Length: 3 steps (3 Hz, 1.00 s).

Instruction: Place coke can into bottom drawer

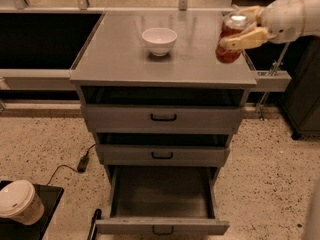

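Note:
The coke can [229, 43], red with a silver top, is held tilted in my gripper [243, 28] above the right edge of the grey cabinet top [125, 59]. The gripper's tan fingers [245, 38] are shut around the can; the white arm comes in from the upper right. The bottom drawer [162, 226] is pulled out at the foot of the cabinet, its deep tray showing nothing inside, with a small black handle on its low front panel. The can is well above and to the right of the drawer.
A white bowl [159, 40] sits on the cabinet top, left of the can. Two upper grey drawers [163, 117] are closed. A lidded paper cup [19, 202] stands on a black surface at the lower left. A black cable [82, 162] lies on the speckled floor.

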Available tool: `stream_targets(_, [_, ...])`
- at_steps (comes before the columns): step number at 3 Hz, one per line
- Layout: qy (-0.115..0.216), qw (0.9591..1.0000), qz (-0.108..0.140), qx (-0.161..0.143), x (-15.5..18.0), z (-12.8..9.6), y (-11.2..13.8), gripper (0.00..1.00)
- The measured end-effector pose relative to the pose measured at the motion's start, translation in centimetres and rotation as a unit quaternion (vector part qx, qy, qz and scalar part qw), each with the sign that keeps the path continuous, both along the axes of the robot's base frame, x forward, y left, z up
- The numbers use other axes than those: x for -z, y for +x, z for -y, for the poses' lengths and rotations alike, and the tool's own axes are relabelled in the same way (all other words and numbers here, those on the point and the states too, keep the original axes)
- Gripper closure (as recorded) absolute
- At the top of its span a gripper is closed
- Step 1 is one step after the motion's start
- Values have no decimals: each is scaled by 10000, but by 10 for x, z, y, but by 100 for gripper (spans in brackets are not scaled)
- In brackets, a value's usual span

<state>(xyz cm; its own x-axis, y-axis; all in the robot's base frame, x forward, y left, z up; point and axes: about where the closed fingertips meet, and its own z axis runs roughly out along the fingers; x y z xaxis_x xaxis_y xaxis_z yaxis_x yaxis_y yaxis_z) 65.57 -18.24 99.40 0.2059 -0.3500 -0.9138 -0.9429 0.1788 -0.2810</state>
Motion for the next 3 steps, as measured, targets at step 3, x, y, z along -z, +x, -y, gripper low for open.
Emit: stream_targets(3, [444, 9918, 1183, 191, -103, 11, -104, 100])
